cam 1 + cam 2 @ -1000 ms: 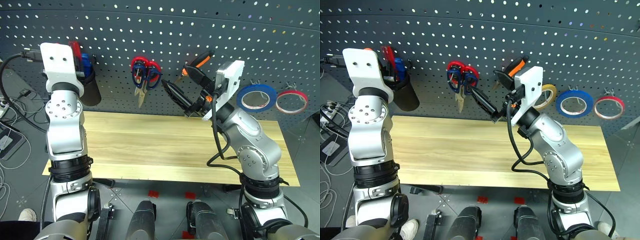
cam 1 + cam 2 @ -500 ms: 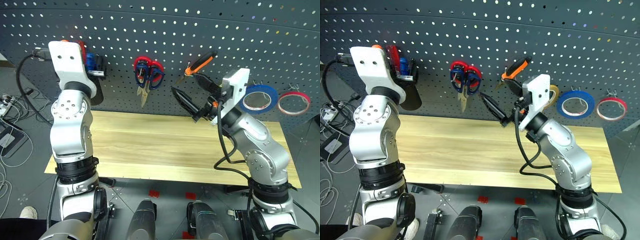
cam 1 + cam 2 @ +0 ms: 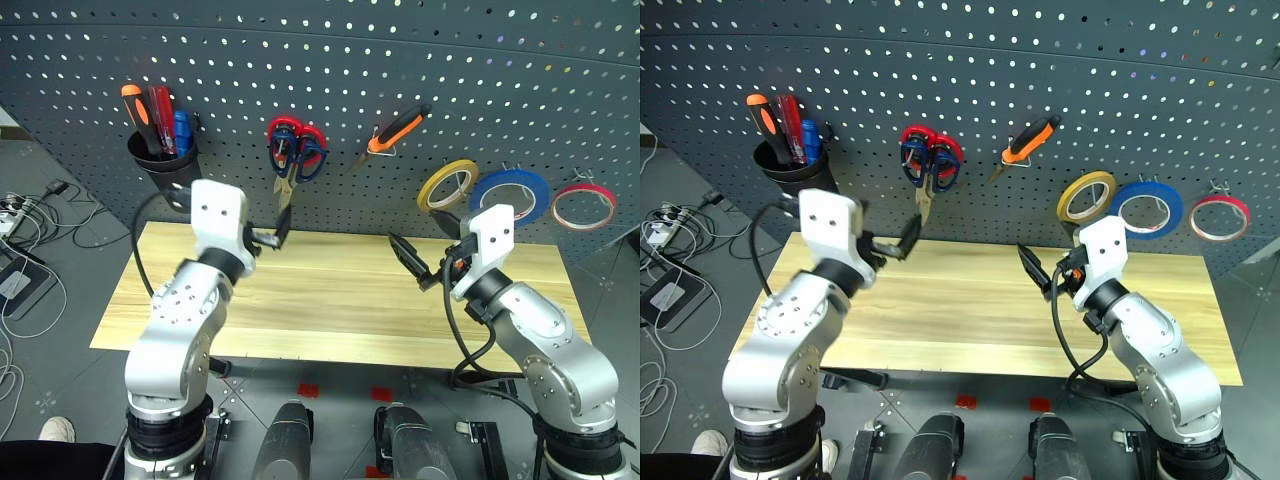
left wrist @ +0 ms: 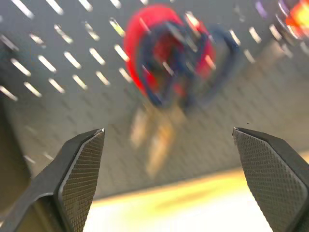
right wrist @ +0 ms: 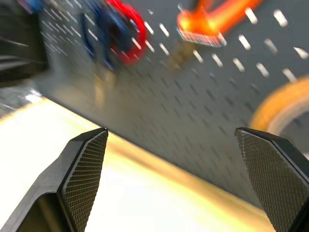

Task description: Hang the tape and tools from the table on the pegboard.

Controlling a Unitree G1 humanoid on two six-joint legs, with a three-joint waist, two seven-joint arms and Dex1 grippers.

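Note:
The blue tape (image 3: 510,195) hangs on the dark grey pegboard (image 3: 330,70) at the right. On hooks in the middle hang the dark-blue-handled scissors (image 3: 307,160) and the orange-and-black tool (image 3: 395,130). The black-and-orange screwdriver (image 3: 132,108) stands in the black cup (image 3: 165,172) at the left. My left gripper (image 3: 272,238) is open and holds nothing, level over the table's (image 3: 330,310) back edge, just below the scissors (image 4: 169,58). Open and holding nothing as well, my right gripper (image 3: 412,262) hovers over the table's right half, pointing at the board (image 5: 193,96).
A yellow roll (image 3: 447,186) hangs left of the blue tape and a red-and-white roll (image 3: 584,207) right of it. Red-handled scissors (image 3: 284,130) overlap the blue ones. Red and blue screwdrivers (image 3: 168,115) share the cup. Cables (image 3: 20,240) lie on the floor at left.
Both arms came down from the pegboard to just above the table. The left gripper left the cup and swung right. The right gripper drew back from the orange-and-black tool, uncovering the yellow roll.

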